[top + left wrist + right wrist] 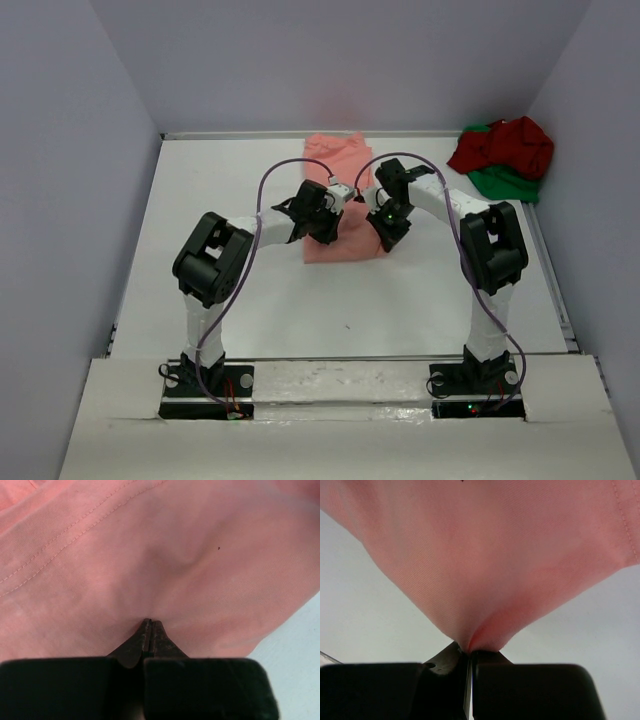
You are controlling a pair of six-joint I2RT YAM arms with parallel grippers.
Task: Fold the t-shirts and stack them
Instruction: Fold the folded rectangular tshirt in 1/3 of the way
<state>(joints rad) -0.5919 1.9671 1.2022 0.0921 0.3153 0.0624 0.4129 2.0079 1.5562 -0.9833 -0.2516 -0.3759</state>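
The salmon-pink t-shirt (335, 152) lies as a long strip in the middle of the white table. My left gripper (331, 232) is shut over its middle. In the left wrist view its closed tips (151, 622) are dug into puckered pink cloth (165, 545). My right gripper (386, 238) is at the strip's right edge. It is shut (470, 651) on a pinch of the pink cloth (485, 565), which fans upward above bare table. The dark red t-shirt (510, 143) lies crumpled on the bright green one (505, 183) at the back right corner.
Grey walls (70, 200) enclose the table on the left, back and right. A raised rim (553, 280) runs along the right side. Both arm bases (205, 385) stand at the near edge, with purple cables (275, 175) looping above the arms.
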